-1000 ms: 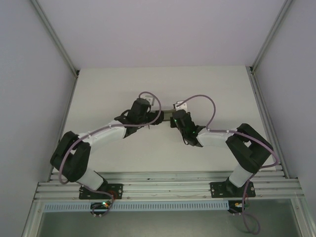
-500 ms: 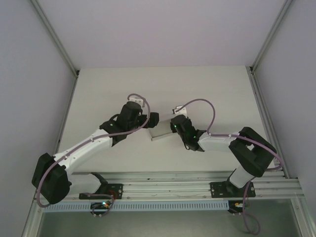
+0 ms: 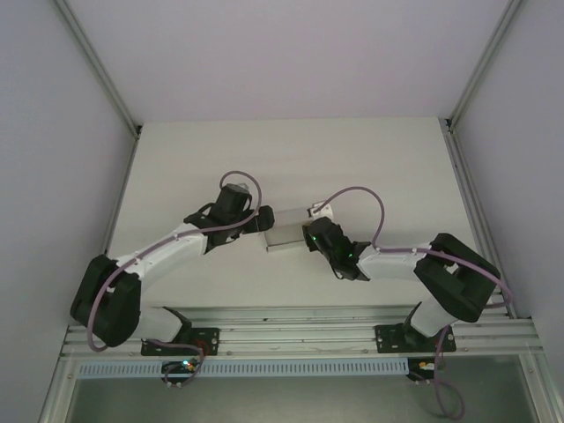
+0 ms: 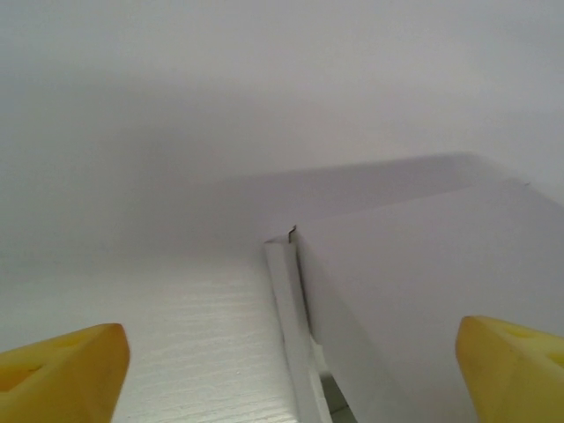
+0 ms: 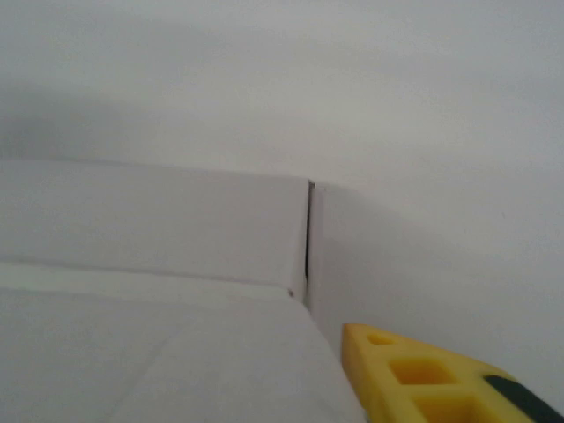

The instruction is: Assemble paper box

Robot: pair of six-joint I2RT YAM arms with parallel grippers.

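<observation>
**Paper box looks mostly folded, arms moving at both ends**

The paper box (image 3: 284, 233) lies around the middle of the table (image 3: 194, 159), with the left gripper (image 3: 263, 220) at its left end and the right gripper (image 3: 310, 235) at its right end. The left one is spread wide, with yellow fingers (image 4: 62, 366) either side of a box corner and nothing grasped. On the right I only see one yellow finger (image 5: 414, 374) just beside the box wall, so I honestly can't tell if it's released or pinching. My guess is we're at the end-flap tucking stage, since thin seams show at the corners. The next move probably needs one arm bracing the box while the other presses a flap home gently, because thin card slides and buckles easily.
</observation>
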